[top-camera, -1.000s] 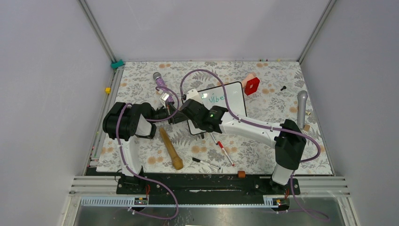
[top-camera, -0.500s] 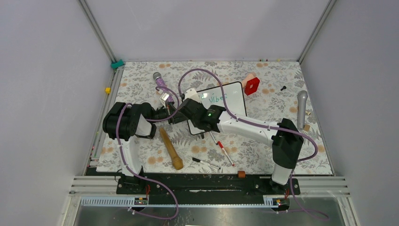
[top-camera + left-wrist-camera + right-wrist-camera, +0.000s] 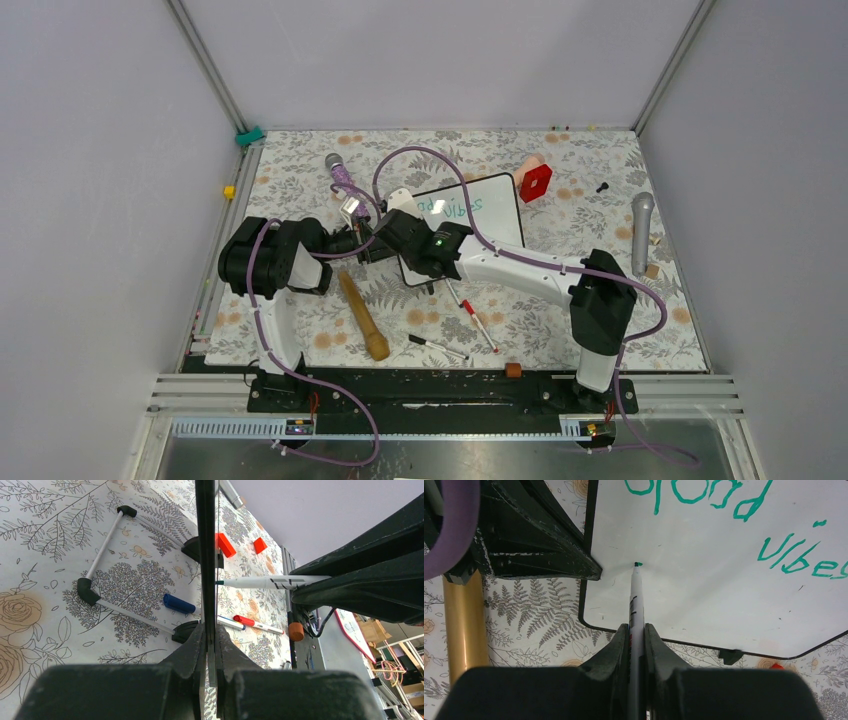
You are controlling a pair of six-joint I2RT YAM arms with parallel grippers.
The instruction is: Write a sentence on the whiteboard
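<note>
- whiteboard (image 3: 724, 595), upper right of frame: sentence (image 3: 694, 492) reads "Good vibes" — unfinished, I judge;
- right gripper (image 3: 636, 630) clamps green marker (image 3: 635, 605), tip on board; left gripper (image 3: 209, 630) clamps board edge.

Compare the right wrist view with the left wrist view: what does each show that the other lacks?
Right wrist only: the sentence in green and a gold stick. Left wrist only: a blue-capped marker and red blocks. Both: the whiteboard, its edge clamped by the left gripper, and the green marker held by the right gripper, tip at the board.
</note>
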